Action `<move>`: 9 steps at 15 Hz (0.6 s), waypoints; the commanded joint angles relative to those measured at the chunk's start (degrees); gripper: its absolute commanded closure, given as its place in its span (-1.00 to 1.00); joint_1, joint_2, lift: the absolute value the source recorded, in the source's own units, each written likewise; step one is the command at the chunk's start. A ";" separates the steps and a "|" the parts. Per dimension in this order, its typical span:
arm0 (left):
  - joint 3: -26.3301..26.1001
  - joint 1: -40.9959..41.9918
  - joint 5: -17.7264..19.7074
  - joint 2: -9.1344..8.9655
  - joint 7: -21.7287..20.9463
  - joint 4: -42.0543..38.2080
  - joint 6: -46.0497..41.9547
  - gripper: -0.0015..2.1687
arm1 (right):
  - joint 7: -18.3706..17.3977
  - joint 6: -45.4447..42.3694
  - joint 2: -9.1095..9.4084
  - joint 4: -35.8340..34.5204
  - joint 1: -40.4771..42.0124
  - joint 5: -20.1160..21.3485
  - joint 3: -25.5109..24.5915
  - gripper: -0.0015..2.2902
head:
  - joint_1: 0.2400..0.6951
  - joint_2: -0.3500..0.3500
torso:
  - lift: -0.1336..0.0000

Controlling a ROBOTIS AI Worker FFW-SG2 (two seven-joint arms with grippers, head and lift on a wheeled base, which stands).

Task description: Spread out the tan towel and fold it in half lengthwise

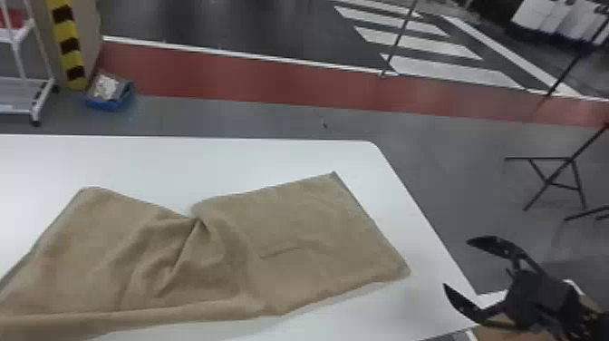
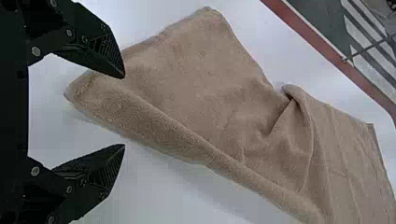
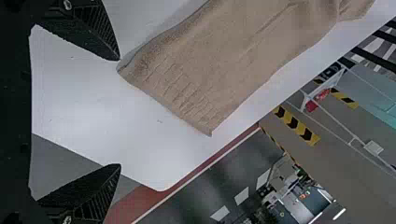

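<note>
1. Grey floor (image 1: 446, 158) surrounds the table's far and right sides, crossed by a red band (image 1: 235, 79); white stripes (image 1: 421, 44) lie beyond it on darker ground.
2. The white table (image 1: 290, 156) has a rounded far right corner, and its right edge slants outward toward the robot.
3. The tan towel (image 1: 308, 226) lies on the table, spread lengthwise between left and right, its left end running to the head view's border. Its far side dips at a pinched notch near the middle, with creases fanning toward the near side. A rolled strip runs along the near side of its left half. The right end lies fairly flat, its near corner close to the table's right edge but apart from it.
4. A white wheeled rack (image 1: 16, 84) stands beyond the table's far edge, left of a yellow-and-black striped guard (image 1: 68, 45).
5. A black folding stand (image 1: 553, 177) is on the floor past the table's right edge.
6. The right gripper (image 1: 456, 263) is by the table's near right corner, fingers parted and empty.
7. The left gripper (image 2: 125, 110) is near the towel's left end, fingers wide apart with nothing gripped.
8. A blue bin (image 1: 108, 102) sits beside the striped guard, with pale contents I can't identify.
</note>
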 commanded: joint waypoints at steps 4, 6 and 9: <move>-1.77 0.32 -3.18 0.74 1.22 -0.29 1.14 -0.97 | -0.03 0.00 0.07 0.24 -0.01 0.00 0.07 -0.94 | 1.00 -0.97 | -0.86; -2.91 0.41 -5.02 0.83 1.57 -0.29 1.84 -0.95 | -0.03 0.00 0.07 0.51 -0.01 0.00 -0.02 -0.94 | 1.00 -0.96 | -0.86; -5.38 0.41 -9.33 1.26 2.89 0.24 1.84 -0.67 | -0.03 -0.18 -0.02 1.12 -0.01 0.00 -0.10 -0.94 | 1.00 -0.97 | -0.86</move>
